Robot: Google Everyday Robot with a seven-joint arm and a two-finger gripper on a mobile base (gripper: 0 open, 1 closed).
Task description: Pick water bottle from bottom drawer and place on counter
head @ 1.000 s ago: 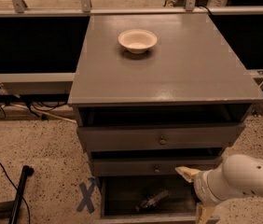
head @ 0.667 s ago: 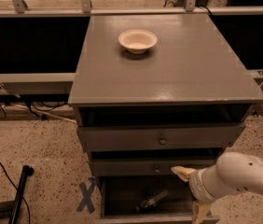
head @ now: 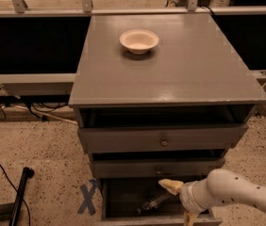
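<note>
The water bottle (head: 153,203) lies on its side inside the open bottom drawer (head: 121,197), near the middle of its dark interior. My gripper (head: 180,202) reaches in from the lower right, over the drawer's right part, just right of the bottle and not holding it. It is open: one yellowish fingertip (head: 170,186) is at the top, the other (head: 189,218) below. The grey counter (head: 185,72) tops the cabinet, with no bottle on it.
A white bowl (head: 139,40) sits on the far middle of the counter. The two upper drawers (head: 161,139) stand slightly pulled out. A black pole (head: 20,194) and cables lie on the speckled floor at left. Blue tape X (head: 87,197) marks the floor.
My gripper and arm have moved a little to the left, closer to the bottle in the drawer. The bottle has not moved.
</note>
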